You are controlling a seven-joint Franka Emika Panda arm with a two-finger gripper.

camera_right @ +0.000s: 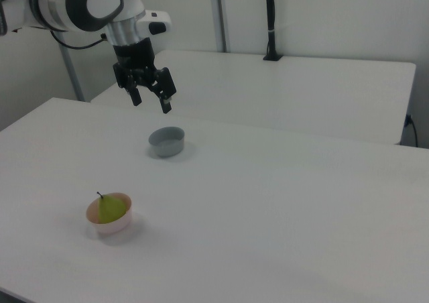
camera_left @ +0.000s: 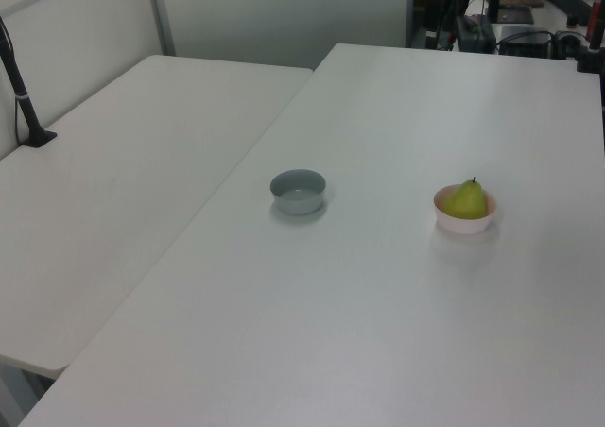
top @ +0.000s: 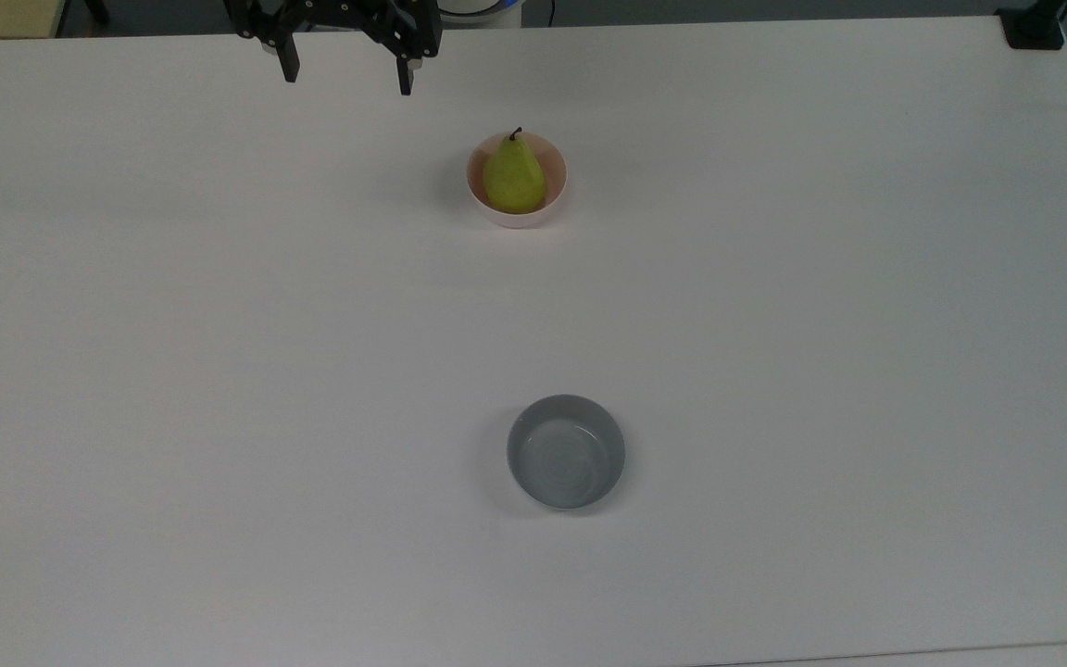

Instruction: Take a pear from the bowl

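A yellow-green pear (top: 514,176) with a short dark stem sits upright in the small pale pink bowl (top: 517,215) on the white table. It also shows as the pear (camera_left: 467,200) in the bowl (camera_left: 464,223), and the pear (camera_right: 110,208) in the bowl (camera_right: 108,226). My gripper (top: 347,79) hangs open at the top view's top edge, up and to the left of the bowl, with nothing between its black fingers. In the right view the gripper (camera_right: 151,103) is high above the table, well apart from the pear.
A slightly larger grey bowl (top: 566,451) stands empty on the table, also seen as the grey bowl (camera_left: 298,191) and the grey bowl (camera_right: 166,142). A second white table (camera_left: 113,181) adjoins. A black clamp post (top: 1034,28) sits at the table's corner.
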